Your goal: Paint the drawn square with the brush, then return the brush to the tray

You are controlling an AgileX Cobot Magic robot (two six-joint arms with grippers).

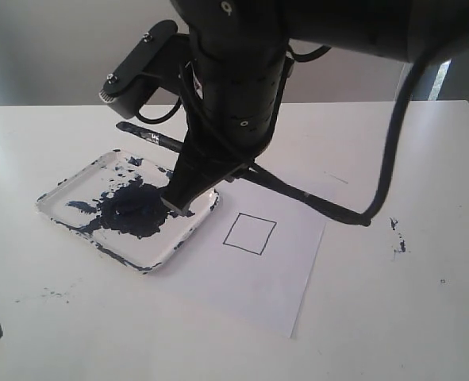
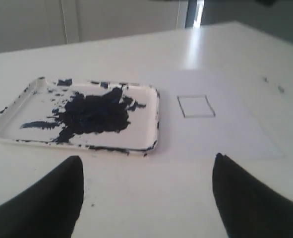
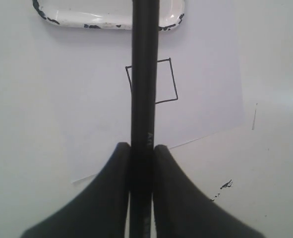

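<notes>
Your right gripper (image 3: 142, 146) is clamped on the brush (image 3: 145, 74), whose shaft crosses the square (image 3: 165, 79) and the tray (image 2: 37, 106) rim in its wrist view. The square, mid-table on the paper (image 1: 282, 278), is unpainted. Your left gripper (image 2: 146, 157) is spread wide, empty.

Blank square (image 1: 249, 233) beside tray (image 1: 191, 226) (paint-smeared)

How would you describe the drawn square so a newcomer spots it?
On the white table lies a paper sheet beside the paint-smeared tray. The drawn square is the thin black outline on it, blank white inside, unlike the tray's dark blob.
</notes>
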